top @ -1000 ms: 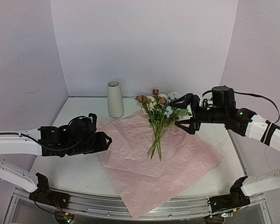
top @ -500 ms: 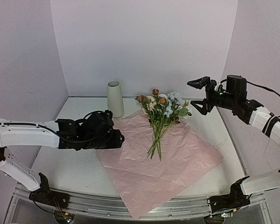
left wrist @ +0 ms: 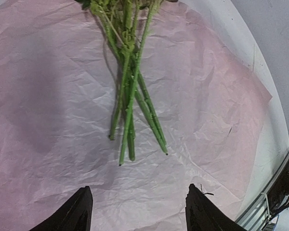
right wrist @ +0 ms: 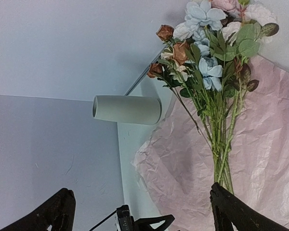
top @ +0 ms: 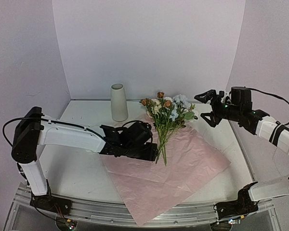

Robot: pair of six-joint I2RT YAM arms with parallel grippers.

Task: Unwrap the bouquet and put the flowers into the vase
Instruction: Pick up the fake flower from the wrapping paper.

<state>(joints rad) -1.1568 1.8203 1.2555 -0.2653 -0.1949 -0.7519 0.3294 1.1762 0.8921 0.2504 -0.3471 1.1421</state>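
The left gripper (left wrist: 139, 195) has swung in from off the left edge of the pink paper sheet (top: 183, 163) and is now hovering over the sheet's middle, just short of the cut ends of the stems (left wrist: 130, 110). Its jaws are widening as it comes; they are standing well apart with nothing between them, only crinkled paper below. The right gripper (top: 205, 107), which a second ago was down among the blooms, has pulled back and is now hanging raised beyond the sheet's far right edge, fully spread and empty.

The flowers (top: 166, 113) are lying loose on the far half of the sheet, heads reaching past its far edge, stems fanning toward its centre. The vase (top: 118, 102) is standing upright just off the sheet's far left corner, nothing in it.

So the wrapping is not yet done, and the work is passing to the left arm, which seems to be lining up on the stems for a pick-up.
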